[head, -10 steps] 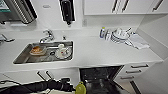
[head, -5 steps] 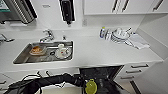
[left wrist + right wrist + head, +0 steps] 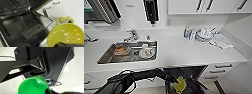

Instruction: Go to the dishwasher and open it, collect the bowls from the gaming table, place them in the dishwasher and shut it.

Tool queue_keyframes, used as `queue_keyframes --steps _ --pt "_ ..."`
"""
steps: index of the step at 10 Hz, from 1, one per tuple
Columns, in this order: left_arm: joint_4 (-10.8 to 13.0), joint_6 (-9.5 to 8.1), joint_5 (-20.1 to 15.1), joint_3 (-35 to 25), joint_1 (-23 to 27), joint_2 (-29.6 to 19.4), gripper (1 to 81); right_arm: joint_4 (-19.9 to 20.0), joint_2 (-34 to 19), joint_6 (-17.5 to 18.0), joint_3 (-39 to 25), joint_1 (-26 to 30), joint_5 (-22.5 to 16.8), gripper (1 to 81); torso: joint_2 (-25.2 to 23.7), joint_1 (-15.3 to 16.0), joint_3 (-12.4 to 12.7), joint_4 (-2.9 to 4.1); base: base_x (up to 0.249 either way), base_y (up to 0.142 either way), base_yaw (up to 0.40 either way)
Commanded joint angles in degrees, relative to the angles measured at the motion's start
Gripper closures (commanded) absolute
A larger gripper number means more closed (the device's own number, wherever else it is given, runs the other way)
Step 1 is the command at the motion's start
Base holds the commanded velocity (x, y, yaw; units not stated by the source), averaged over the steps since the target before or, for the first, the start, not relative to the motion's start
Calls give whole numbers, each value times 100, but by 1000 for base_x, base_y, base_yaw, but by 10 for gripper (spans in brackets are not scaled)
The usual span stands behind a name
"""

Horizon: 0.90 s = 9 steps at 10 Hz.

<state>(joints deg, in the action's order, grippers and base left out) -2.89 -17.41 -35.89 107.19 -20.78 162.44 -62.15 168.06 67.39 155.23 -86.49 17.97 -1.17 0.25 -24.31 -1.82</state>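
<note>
A: Since half a second ago the left arm [image 3: 141, 76] is reaching further right along the desk's near edge, and the yellow-green bowl [image 3: 179, 85] it is carrying is now sitting over the open dishwasher [image 3: 189, 75].

B: And a second ago that bowl was further left still, so it is travelling steadily. The whole picture is hardly shifting, so this is the arm moving, not the camera.

A: Taking in the room: a white desk [image 3: 184, 53] is running left to right, with a steel sink [image 3: 109, 56] sunk into its left part, dishes lying in it, and a tap [image 3: 131, 36] behind.

B: Far right on the desk, a stack of plates [image 3: 204, 36] is sitting beside a cloth [image 3: 222, 42]. White cabinets [image 3: 194, 6] are hanging above, drawers [image 3: 220, 70] showing near right.

A: From the left wrist, the bowl is looking yellow-green, perforated with small holes, a looped handle on its rim, hanging above the dark lowered door. The left hand [image 3: 65, 44] is gripping it at the rim.

B: From the right wrist, a bright green bowl [image 3: 33, 87] is showing large, smooth and round. The right hand [image 3: 48, 90] is at its edge, but whether it is clamped there I cannot tell.
</note>
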Motion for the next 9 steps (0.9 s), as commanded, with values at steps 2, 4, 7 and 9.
queue_keyframes --steps 2,4,7,9 --pt "-107 -96 -269 -14 896 184 10 -34 -24 11 -29 -22 -189 811 0 0 0 0 0 0 0" --pt "-133 -61 -278 -215 572 -271 10 -17 -173 20 23 4 3 811 0 2 0 0 0 0 0" --pt "121 316 -173 -1410 -631 -1774 10 27 -1183 274 -108 144 787 811 0 2 -2 0 0 0 0" --pt "481 396 133 -1832 -1527 -2407 10 27 -1492 459 -214 311 796 811 0 2 -2 0 0 0 0"
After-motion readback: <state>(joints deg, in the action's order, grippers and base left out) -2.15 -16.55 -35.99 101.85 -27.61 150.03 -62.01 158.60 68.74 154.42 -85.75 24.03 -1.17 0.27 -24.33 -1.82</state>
